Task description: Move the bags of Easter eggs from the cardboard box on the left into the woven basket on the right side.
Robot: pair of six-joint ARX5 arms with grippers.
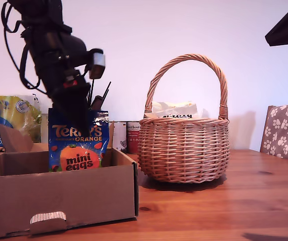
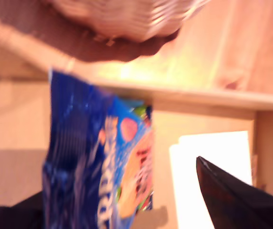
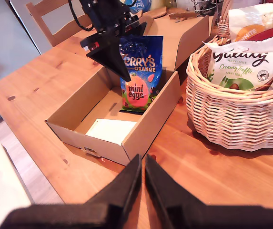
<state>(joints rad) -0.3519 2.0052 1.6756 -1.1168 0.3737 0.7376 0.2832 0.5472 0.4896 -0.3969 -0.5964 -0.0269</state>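
Observation:
A blue Terry's Orange mini eggs bag (image 1: 78, 143) (image 3: 139, 74) stands upright inside the cardboard box (image 1: 58, 196) (image 3: 146, 129), its top above the box rim. My first gripper (image 1: 76, 108) (image 2: 122, 181) is down over the bag's top; its jaws look apart, with the bag (image 2: 98, 162) against one finger and a gap to the other finger (image 2: 231, 200). The woven basket (image 1: 184, 145) (image 3: 236, 119) stands on the table to the exterior view's right of the box and holds a whitish Galaxy bag (image 3: 243, 62) and another bag behind it. My second gripper (image 3: 143, 164) is shut and empty above the table near the box.
A white card (image 3: 110, 131) lies on the box floor. Behind the box are a kitchen towel pack (image 1: 5, 123), a black wire utensil holder (image 1: 98, 98) and tins (image 1: 132, 135). A paw-print chair back (image 1: 287, 130) stands at the exterior view's right. A dark arm part (image 1: 287, 27) hangs above.

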